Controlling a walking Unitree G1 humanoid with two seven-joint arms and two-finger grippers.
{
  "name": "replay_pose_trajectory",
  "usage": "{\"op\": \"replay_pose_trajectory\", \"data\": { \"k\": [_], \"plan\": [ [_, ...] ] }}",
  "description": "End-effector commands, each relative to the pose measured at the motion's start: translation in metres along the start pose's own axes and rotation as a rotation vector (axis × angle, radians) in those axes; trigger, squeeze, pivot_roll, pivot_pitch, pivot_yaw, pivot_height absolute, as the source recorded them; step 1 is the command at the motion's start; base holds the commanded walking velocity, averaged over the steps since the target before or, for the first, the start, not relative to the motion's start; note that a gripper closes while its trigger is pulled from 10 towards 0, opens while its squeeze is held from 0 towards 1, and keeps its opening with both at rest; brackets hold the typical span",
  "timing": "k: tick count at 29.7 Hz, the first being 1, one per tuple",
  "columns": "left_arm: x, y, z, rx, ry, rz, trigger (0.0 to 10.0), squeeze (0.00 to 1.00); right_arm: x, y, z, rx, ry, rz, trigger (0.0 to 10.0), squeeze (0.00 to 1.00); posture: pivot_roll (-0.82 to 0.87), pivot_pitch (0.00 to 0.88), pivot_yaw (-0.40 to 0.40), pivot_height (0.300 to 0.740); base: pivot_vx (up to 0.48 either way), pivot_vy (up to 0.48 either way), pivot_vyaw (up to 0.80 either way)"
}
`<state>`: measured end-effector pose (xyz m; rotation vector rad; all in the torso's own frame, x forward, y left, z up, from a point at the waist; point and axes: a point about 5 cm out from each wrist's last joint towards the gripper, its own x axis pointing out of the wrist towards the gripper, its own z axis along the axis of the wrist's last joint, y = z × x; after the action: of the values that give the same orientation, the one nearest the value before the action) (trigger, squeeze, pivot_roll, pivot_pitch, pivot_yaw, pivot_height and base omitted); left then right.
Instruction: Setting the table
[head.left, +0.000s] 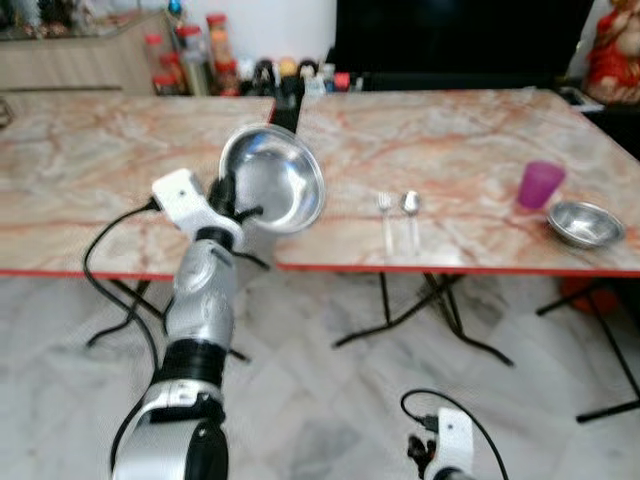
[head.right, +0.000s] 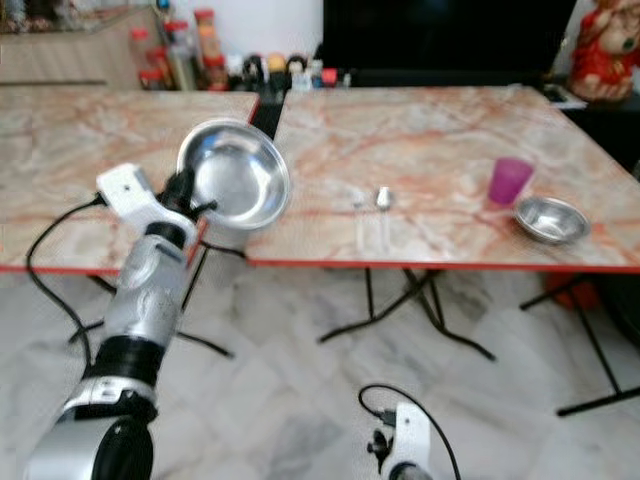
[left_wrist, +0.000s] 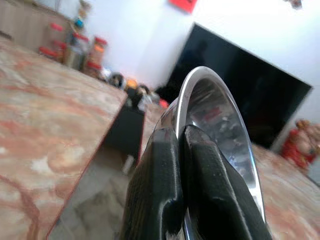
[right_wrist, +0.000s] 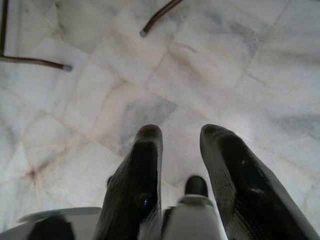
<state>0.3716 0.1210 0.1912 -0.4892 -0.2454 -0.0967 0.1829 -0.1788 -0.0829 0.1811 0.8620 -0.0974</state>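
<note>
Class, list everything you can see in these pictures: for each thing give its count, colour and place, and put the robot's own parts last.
Large bowl: one, silver, held tilted in the air over the gap between the tables.
Small bowl: one, silver, right table, near its right end.
Cup: one, purple, beside the small bowl.
Fork: one, silver, right table, near front edge.
Spoon: one, silver, right of the fork.
Tables: two, marbled pink, side by side.
Jars and bottles: several, mixed colours, behind the tables.
Screen: one, black, behind.
Left gripper: shut on the large bowl's rim.
Right gripper: open, hanging over the floor.
</note>
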Motion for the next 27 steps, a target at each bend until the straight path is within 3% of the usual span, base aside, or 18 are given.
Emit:
{"op": "replay_pose_trajectory", "data": {
  "k": [1,27],
  "plan": [
    [0.0033,0.0042,0.0116,0.021,-0.031,0.001,10.0,0.0,0.0013,0.0043,0.0036,-0.003,-0.012,0.007,10.0,0.0,-0.04,0.0,0.011,0.736,0.0,0.48,0.0],
    [0.0053,0.0061,0.0156,0.029,-0.031,0.022,10.0,0.0,0.0022,0.0036,0.0086,0.021,-0.033,-0.005,10.0,0.0,-0.03,0.0,0.003,0.736,0.0,0.48,0.0]
  ]
}}
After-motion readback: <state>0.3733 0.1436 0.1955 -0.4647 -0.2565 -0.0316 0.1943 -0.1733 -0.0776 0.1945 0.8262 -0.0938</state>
